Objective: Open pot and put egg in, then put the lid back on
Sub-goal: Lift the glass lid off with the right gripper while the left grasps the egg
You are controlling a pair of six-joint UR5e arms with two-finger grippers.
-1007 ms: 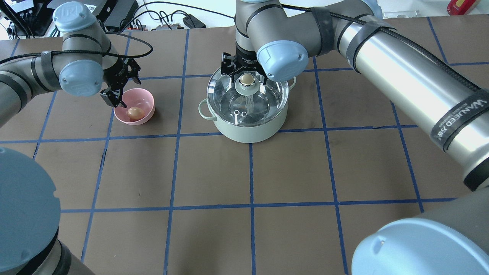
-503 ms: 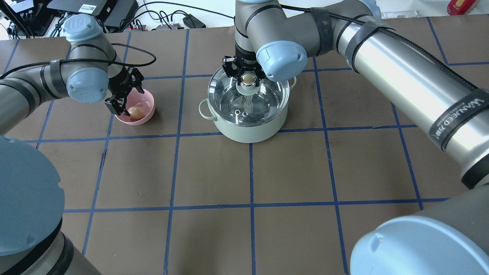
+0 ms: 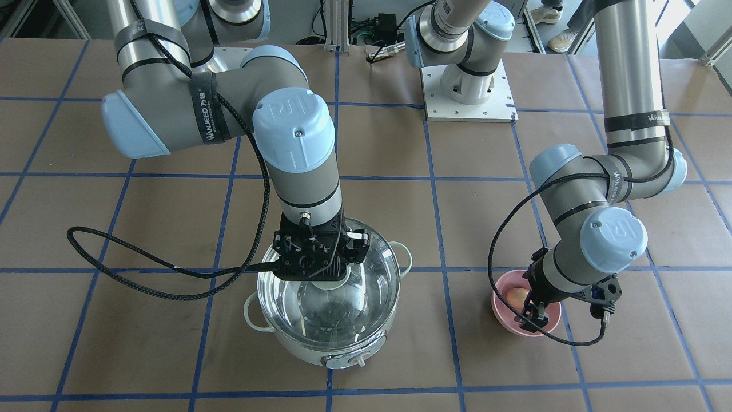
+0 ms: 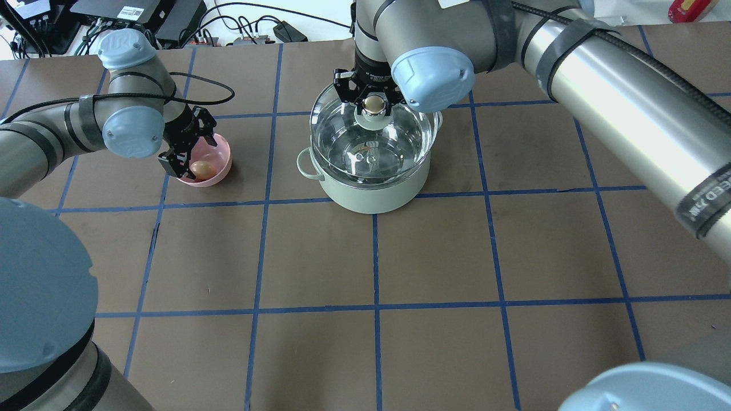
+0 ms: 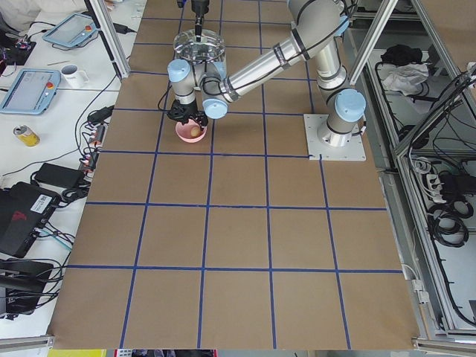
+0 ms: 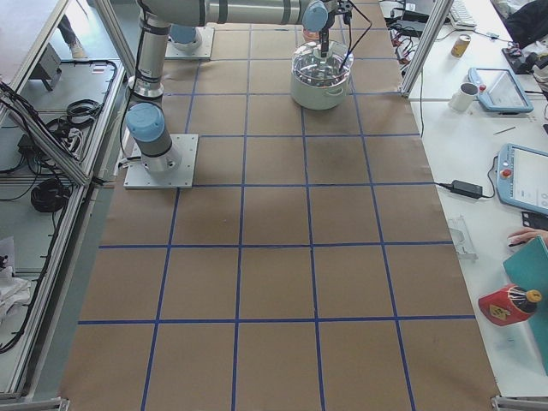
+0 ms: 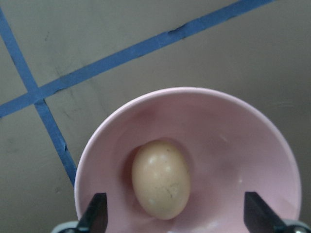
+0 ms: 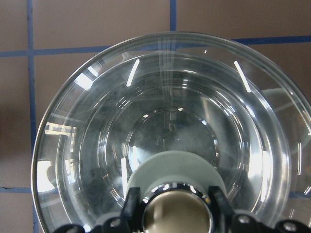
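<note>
Right gripper [image 4: 374, 98] is pinching the beige knob [image 4: 374, 105] of the lid [image 4: 371, 145], one finger pressing on each side; the right wrist view is showing the fingers tight against it. The lid is sitting over the pot [image 4: 371, 194] but looking slightly raised and still centred over the rim, so the opening step is probably just getting underway. Can't tell how far clear of the rim it is.

Left gripper [image 7: 175, 221] is hanging low over the pink bowl [image 7: 233, 145], fingers spread wide with the tips [image 7: 95, 213] flanking the egg [image 7: 160, 179] and not touching it. The egg is lying in the bottom of the bowl, which is standing on the table [image 4: 434, 251] well left of the pot.

Progress: early. Nothing is finished. Left to do: getting the lid fully off, closing on the egg, carrying it into the pot, then setting the lid back on.
</note>
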